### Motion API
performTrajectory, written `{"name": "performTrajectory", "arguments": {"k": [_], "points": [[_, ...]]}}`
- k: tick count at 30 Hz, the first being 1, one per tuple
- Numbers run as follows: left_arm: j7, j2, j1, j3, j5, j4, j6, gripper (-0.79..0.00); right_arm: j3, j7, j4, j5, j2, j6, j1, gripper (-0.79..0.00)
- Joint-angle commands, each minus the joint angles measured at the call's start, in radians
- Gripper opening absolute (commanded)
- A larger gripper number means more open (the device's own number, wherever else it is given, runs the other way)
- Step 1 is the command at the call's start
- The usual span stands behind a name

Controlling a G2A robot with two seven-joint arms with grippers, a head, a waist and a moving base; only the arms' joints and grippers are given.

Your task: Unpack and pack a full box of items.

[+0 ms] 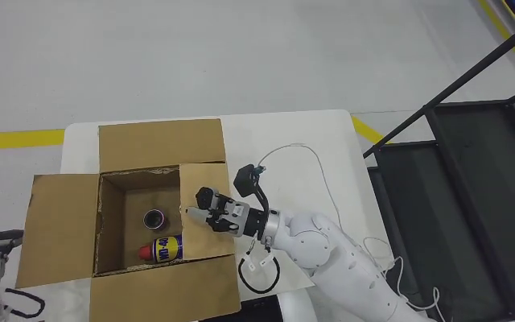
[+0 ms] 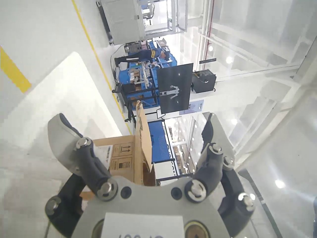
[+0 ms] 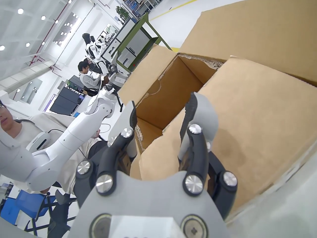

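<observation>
An open cardboard box (image 1: 121, 153) stands on the white table (image 1: 322, 145), three flaps spread out and the right one folded in over the opening. Inside lie a blue and yellow spray can (image 1: 165, 248) with a red cap and a dark round container (image 1: 154, 218). My right gripper (image 1: 199, 204) is open over the inner edge of the box's right flap (image 1: 205, 181). In the right wrist view that gripper (image 3: 162, 116) straddles the flap's torn edge (image 3: 171, 125), one finger over the opening and one over the flap. My left gripper (image 2: 138, 130) is open and empty, off the box's side, facing a flap (image 2: 143, 130).
The table's right half is bare apart from a thin white cable (image 1: 318, 165). A dark metal stair frame (image 1: 451, 185) stands just past the table's right edge. A person (image 3: 14, 127) sits beyond my left arm.
</observation>
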Motion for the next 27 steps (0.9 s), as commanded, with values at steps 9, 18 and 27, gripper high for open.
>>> {"name": "performTrajectory", "arguments": {"k": [9,18,27], "points": [[-0.005,-0.010,0.037,0.013,0.008,-0.115,-0.022,0.000,0.031,-0.032,-0.023,-0.062,0.007,-0.007,-0.021,0.000],[0.019,-0.018,0.046,0.054,0.008,-0.224,-0.006,0.000,0.031,-0.032,-0.023,-0.062,0.007,-0.007,-0.021,0.000],[-0.008,-0.020,0.040,0.087,0.005,-0.328,0.032,0.000,0.033,-0.047,-0.027,-0.065,0.007,-0.004,-0.025,0.000]]}}
